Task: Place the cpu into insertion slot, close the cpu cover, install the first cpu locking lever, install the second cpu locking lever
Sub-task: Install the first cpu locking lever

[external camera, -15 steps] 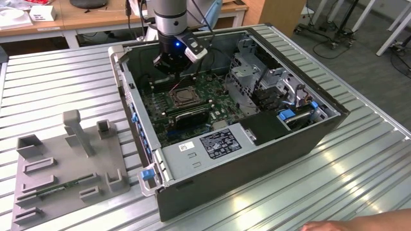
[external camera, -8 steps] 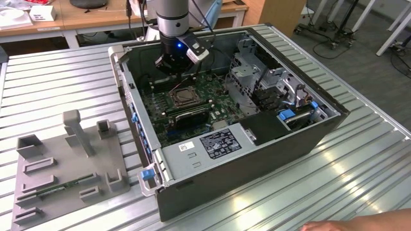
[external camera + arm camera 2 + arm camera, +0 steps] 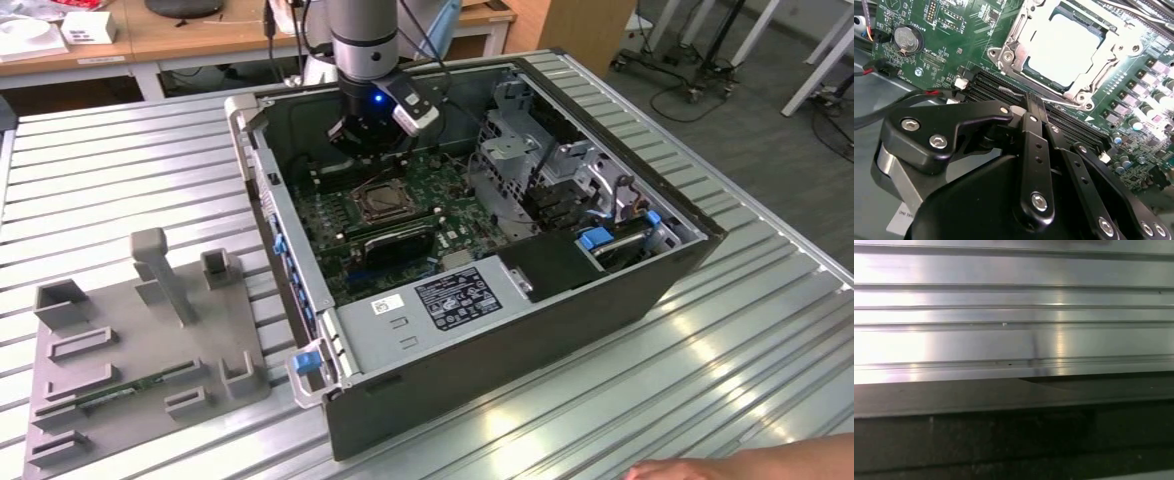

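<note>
Closest in, in the second wrist view, the gripper (image 3: 1033, 100) is hovering low over the board just beside the socket. Its jaws are looking closed together with nothing between them. The cpu (image 3: 1064, 47) is sitting flat in the insertion slot (image 3: 355, 203), showing pale through the window of the cpu cover (image 3: 1093, 67), which seems to be lying down over it. I cannot tell whether either locking lever is hooked. To my eye the lever work is wanting a steady press down, then a sideways tuck, keeping clear of the black memory slots (image 3: 986, 90) and green motherboard (image 3: 954, 30) inside the computer case (image 3: 641, 290).
</note>
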You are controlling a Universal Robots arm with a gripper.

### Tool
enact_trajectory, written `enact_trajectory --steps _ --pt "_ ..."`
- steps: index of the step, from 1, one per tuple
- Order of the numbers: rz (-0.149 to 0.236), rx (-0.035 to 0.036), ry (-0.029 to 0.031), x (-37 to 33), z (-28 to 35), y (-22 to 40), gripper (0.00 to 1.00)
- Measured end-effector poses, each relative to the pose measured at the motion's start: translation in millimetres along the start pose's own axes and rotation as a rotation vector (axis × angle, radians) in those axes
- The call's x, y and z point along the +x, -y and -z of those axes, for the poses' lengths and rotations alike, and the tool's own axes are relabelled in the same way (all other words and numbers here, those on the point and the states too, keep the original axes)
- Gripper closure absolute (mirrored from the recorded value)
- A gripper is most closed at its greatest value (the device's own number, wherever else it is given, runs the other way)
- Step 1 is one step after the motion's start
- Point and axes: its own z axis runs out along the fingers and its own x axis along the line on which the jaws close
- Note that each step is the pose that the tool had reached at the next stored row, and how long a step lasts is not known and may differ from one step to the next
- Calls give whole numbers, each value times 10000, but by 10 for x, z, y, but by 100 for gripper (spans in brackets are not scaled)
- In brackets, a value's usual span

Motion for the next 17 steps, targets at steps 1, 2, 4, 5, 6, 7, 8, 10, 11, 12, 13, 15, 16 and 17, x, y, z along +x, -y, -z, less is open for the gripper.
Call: enact_trajectory --steps 1,2,4,5,6,7,8,10,11,12,13,15,16,17 --pt "-3 1 0 0 -8 0 89" --pt "-4 1 0 1 -16 1 89" --pt "-5 2 0 3 -32 2 89" --pt "-5 1 0 4 -40 2 89" --pt "-6 1 0 4 -47 3 89" --pt "-6 1 0 5 -55 3 89" --pt "-7 1 0 6 -64 4 89" --pt "-9 2 0 8 -86 5 89" --pt "-11 2 0 10 -97 6 89" --pt "-12 3 0 11 -107 6 89" --pt "-14 3 0 11 -116 7 89" --pt "-17 2 1 13 -129 8 89" --pt "-18 3 1 13 -134 8 89" --pt "-19 2 1 14 -138 8 89"
